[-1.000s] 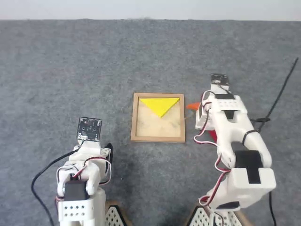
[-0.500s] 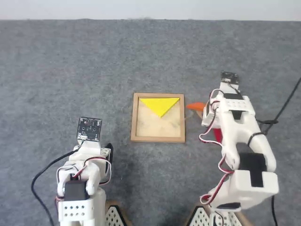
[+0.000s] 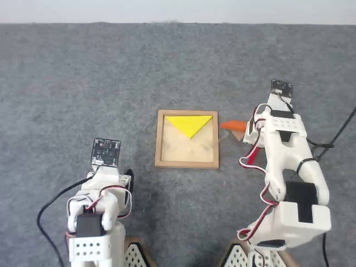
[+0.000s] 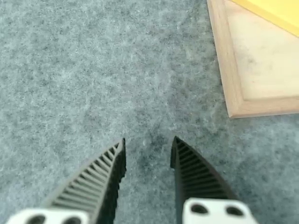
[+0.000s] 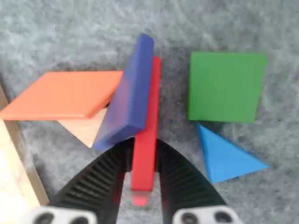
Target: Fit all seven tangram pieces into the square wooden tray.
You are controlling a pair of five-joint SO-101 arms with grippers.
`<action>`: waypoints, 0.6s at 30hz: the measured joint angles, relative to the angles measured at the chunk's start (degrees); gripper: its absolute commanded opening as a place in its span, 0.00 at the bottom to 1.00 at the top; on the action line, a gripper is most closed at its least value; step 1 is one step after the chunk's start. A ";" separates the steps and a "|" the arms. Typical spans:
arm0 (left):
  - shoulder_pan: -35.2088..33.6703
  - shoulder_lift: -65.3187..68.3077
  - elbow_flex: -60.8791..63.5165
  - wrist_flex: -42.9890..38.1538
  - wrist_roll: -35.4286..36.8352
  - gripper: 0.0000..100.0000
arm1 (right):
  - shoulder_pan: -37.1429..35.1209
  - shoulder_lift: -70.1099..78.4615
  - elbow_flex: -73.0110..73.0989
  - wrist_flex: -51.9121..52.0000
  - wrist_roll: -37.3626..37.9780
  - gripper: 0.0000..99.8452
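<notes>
Apparently right gripper [image 5: 142,148], clutching red piece [image 5: 149,112], swung outward.

My right pincer [image 5: 142,144] is black, ribbed. Red piece [image 5: 148,121], navy piece [image 5: 128,98], orange piece [image 5: 65,94], green square [image 5: 225,87], sky-blue triangle [image 5: 224,158], pale wood triangle [image 5: 88,129]; yellow triangle [image 3: 189,123] in tan tray [image 3: 159,139]; mottled grey mat [image 3: 83,72].

One tray [image 3: 159,139] sits at the centre of the high view. There are seven pieces in all: one yellow triangle [image 3: 189,123] inside the tray and six outside it.

In the right wrist view the six are:
- one orange parallelogram [image 5: 65,100] at left
- one wood triangle [image 5: 88,128] just below it
- one dark blue piece [image 5: 128,98] and one red piece [image 5: 145,140] at centre, both edge-on, shapes unclear
- one green square [image 5: 225,86] at upper right
- one light blue triangle [image 5: 224,158] at lower right

By shape that makes three triangles, one square, one parallelogram and two unclear.

There are two grippers: left gripper [image 4: 148,140] and right gripper [image 5: 143,142].
</notes>
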 measured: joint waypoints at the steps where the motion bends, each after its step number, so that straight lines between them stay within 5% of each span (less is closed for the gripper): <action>1: 0.00 0.00 0.00 0.00 0.00 0.15 | 0.00 0.00 0.00 0.00 0.00 0.01; 12: 0.00 0.00 0.00 0.00 0.00 0.15 | -0.35 -11.60 0.00 7.47 -0.26 0.01; 18: 0.00 0.00 0.00 0.00 0.00 0.15 | -8.26 -20.75 0.00 13.36 -0.26 0.01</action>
